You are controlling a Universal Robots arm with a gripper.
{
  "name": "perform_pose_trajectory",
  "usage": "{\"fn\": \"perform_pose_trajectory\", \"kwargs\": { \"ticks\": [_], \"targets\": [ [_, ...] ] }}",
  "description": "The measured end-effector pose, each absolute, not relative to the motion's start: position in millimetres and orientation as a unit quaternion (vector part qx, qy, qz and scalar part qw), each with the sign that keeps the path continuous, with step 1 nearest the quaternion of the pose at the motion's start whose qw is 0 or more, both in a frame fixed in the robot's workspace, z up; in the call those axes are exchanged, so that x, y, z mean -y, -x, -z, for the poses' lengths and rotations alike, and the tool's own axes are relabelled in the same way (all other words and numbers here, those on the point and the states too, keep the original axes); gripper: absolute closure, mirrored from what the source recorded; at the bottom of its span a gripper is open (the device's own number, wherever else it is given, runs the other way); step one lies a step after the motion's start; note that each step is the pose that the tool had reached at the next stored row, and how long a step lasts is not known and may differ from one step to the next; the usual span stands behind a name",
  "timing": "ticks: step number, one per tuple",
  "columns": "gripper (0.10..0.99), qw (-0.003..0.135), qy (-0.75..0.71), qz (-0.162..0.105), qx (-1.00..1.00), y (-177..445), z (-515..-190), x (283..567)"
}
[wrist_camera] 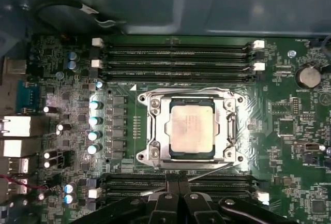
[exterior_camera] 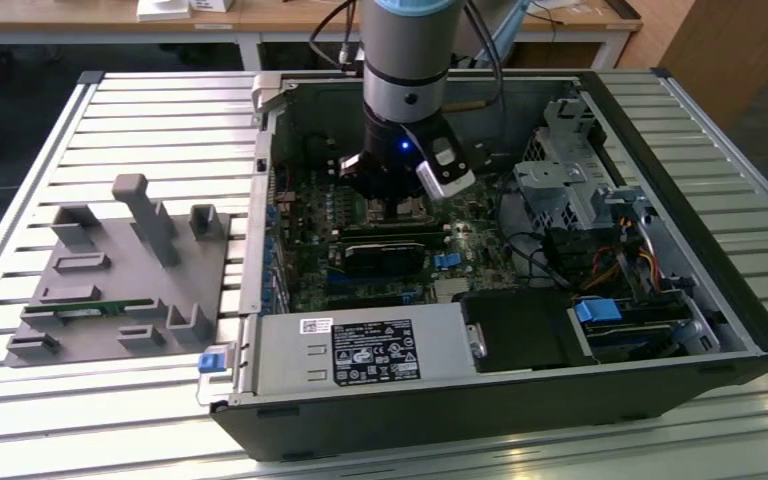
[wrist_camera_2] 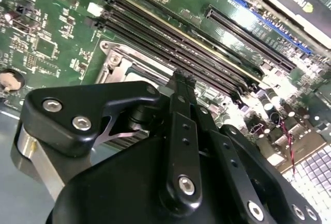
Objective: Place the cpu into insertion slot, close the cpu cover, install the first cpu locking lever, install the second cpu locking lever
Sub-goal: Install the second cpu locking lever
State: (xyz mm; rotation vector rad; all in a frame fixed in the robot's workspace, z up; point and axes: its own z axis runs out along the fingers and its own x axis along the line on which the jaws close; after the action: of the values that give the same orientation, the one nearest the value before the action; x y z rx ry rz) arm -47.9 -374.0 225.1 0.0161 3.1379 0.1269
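Cpu (wrist_camera: 191, 129) in insertion slot (wrist_camera: 155, 154), cpu cover (wrist_camera: 156, 125) down – tool (wrist_camera: 178, 195) beside.

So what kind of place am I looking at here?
Probably a robotics lab or test workshop: an opened computer case lies on a slatted metal table, a robot arm reaches into it, and workbenches stand behind.

Open room straight above the cpu cover (wrist_camera: 190, 129). Memory slot banks (wrist_camera: 178, 58) crowd it at 12 and 6 o'clock, capacitor row (wrist_camera: 94, 125) at 9. Case wall (exterior_camera: 684, 190) and drive cage (exterior_camera: 564, 180) hem 3 o'clock in the exterior view.
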Motion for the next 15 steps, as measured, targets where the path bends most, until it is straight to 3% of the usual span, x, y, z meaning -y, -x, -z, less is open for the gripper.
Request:
{"fn": "perform_pose_trajectory", "kwargs": {
  "ticks": [3,8,15],
  "targets": [
    [0.980,0.000,-0.005,-0.042,-0.999,48,-222,374],
    [0.980,0.000,-0.005,-0.070,-0.998,49,-222,379],
    [0.980,0.000,-0.005,-0.079,-0.997,53,-221,387]
  ]
}}
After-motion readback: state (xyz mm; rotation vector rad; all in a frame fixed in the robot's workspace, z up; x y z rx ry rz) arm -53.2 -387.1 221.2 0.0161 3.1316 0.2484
